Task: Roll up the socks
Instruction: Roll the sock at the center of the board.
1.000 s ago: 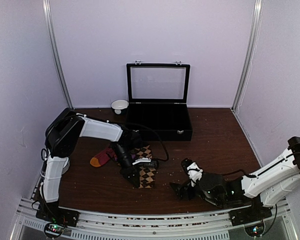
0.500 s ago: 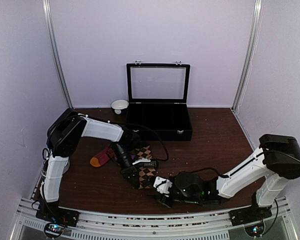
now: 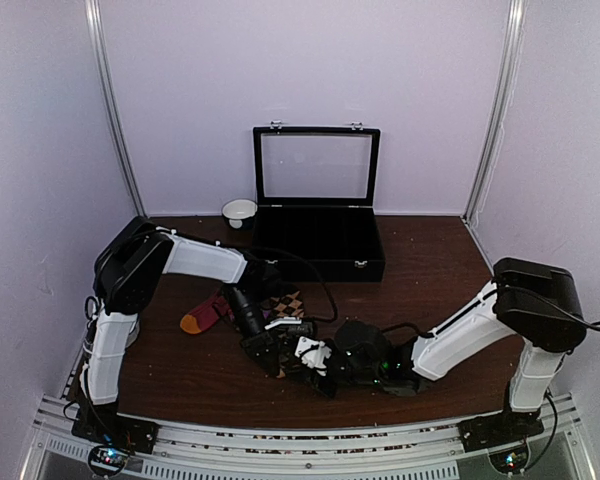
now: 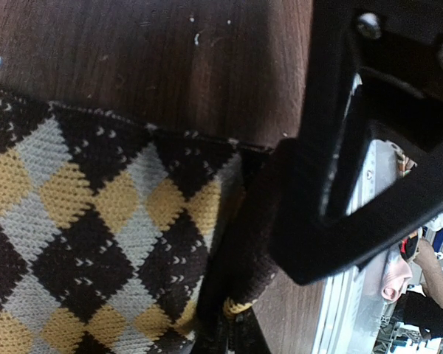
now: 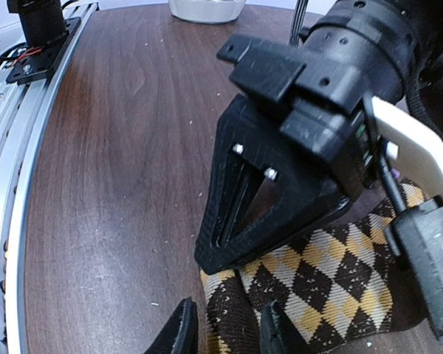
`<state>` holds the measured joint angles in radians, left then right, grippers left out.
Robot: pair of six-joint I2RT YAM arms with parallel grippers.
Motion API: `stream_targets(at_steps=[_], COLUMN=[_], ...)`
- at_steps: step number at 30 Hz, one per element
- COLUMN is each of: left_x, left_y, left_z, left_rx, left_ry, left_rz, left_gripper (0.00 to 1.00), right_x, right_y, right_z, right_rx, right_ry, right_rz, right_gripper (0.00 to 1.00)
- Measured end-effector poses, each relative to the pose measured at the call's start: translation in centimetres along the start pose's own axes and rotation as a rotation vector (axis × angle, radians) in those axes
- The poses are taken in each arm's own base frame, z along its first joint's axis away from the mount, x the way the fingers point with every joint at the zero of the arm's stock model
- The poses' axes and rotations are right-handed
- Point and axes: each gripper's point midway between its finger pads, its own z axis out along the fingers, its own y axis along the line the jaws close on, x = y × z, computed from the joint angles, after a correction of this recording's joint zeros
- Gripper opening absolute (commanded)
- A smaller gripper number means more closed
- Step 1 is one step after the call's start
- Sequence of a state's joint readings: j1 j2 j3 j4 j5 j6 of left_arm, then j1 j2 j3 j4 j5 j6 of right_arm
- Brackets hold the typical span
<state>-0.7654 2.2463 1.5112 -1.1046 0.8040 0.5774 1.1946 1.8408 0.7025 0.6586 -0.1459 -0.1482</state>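
A: Change noted. The right gripper (image 5: 229, 333) has swung in from the far right. Its jaws were wide a second ago and are now narrow, straddling the near end of the argyle sock (image 5: 317, 287).
B: Pinched yet?
A: Cannot tell. The left gripper (image 3: 272, 346) stays clamped on the sock's edge, just beyond the right jaws. I read this as the roll beginning. The magenta sock (image 3: 205, 315) lies behind the left jaws, apart.
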Motion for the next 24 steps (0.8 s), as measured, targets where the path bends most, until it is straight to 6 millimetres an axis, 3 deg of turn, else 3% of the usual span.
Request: stream_targets(at_steps=[4,10,14,16,24], left_x=[0.0,0.0,0.1,0.3,1.0], left_y=[0.0,0.0,-0.2,-0.7,-1.1], left_z=[0.0,0.0,-0.1,-0.3,-3.0], left_rx=[0.0,0.001,0.005,0.006,-0.224], left_ry=[0.0,0.001,0.002,0.006,-0.02], left_rz=[0.001,0.007,0.016,0.02,0.166], left_gripper=[0.04,0.08,0.35,0.42,0.5], right_x=[0.9,2.2,2.4,2.3,2.6], right_y=[0.2,0.5,0.3,0.1,-0.1], right_z=[0.3,0.8,1.0,1.1,1.0], right_rx=[-0.022,-0.044,-0.057,-0.072,-0.125], right_ry=[0.019,0.047,0.048,0.044,0.057], right_rz=[0.015,0.044,0.087,0.123,0.349], right_gripper=[0.24,0.01,0.0,0.0,0.0])
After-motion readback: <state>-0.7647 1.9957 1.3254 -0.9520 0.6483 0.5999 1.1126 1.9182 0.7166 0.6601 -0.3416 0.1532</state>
